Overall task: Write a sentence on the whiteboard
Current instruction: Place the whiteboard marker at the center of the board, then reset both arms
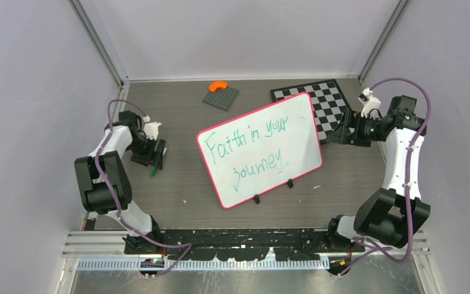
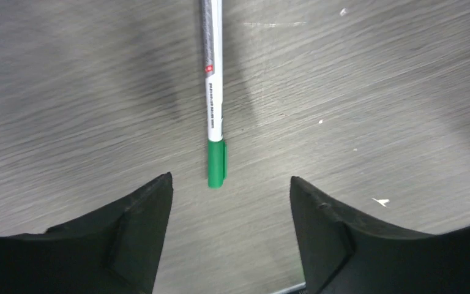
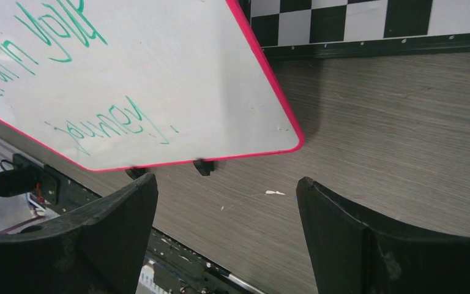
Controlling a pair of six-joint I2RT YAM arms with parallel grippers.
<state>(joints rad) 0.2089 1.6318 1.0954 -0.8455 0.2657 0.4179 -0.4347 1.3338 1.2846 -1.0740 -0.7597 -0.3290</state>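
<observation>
Nearest the lens, black two-fingered left pincer [image 2: 231,182]: fingers spread, clamped on nothing, poised over the dark wood-grain surface [image 2: 373,92]. Just ahead of the gap, slim white-barrelled marker with green cap [image 2: 214,98], lying flat and free. Green end nearest the fingertips, long axis straight away from the pincer, a little left of the gap's centre, touching neither finger.

Across the surface, black right pincer [image 3: 227,184], likewise spread and holding nothing, facing a rounded corner of the large white rectangular whiteboard with thin red-pink rim [image 3: 159,73]; near it, but apart. Whiteboard at mid-surface between the two arms, skewed, far corner overlapping the black-and-white checkered board [image 1: 330,101] in the overhead view. On it, thin green handwritten sentence [image 1: 243,138] in two lines: "Faith in your journey."

Judging by the full stop and the marker lying loose: writing seemingly complete, little left but withdrawal. For any further stroke, left arm by far the nearer to the marker. Grasp best taken across the barrel, at right angles to that long axis, after a short reach forward. Whiteboard well off to that pincer's right.
</observation>
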